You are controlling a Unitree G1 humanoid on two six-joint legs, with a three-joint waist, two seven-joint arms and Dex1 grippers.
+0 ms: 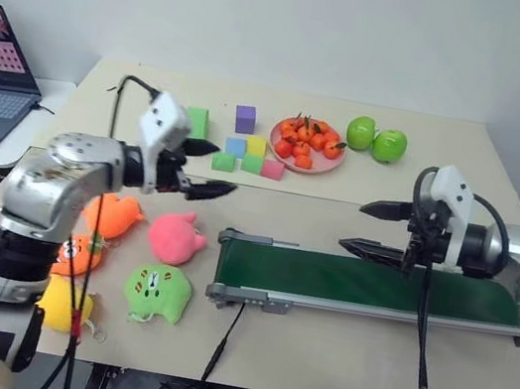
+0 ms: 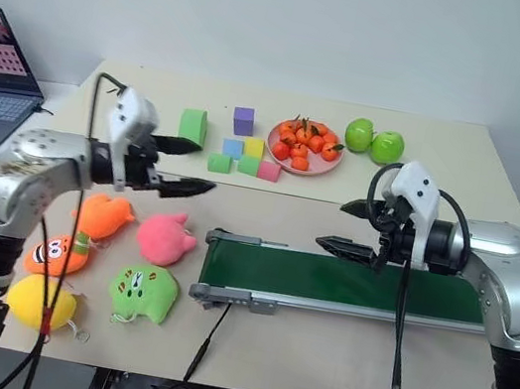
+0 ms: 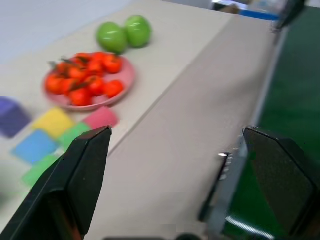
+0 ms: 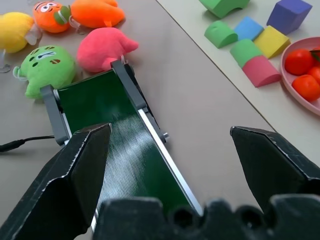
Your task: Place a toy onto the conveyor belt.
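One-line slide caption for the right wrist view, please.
Open right pincer hovers over the conveyor belt; yellow toy lies beyond its end.

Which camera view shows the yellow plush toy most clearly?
The right eye view: the yellow plush toy lies whole at the table's near left corner, in front of the orange plush with a face. In the left eye view the left arm covers part of it. The right wrist view cuts it at the edge.

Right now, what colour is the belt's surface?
Dark green; the conveyor belt shows best in the right wrist view.
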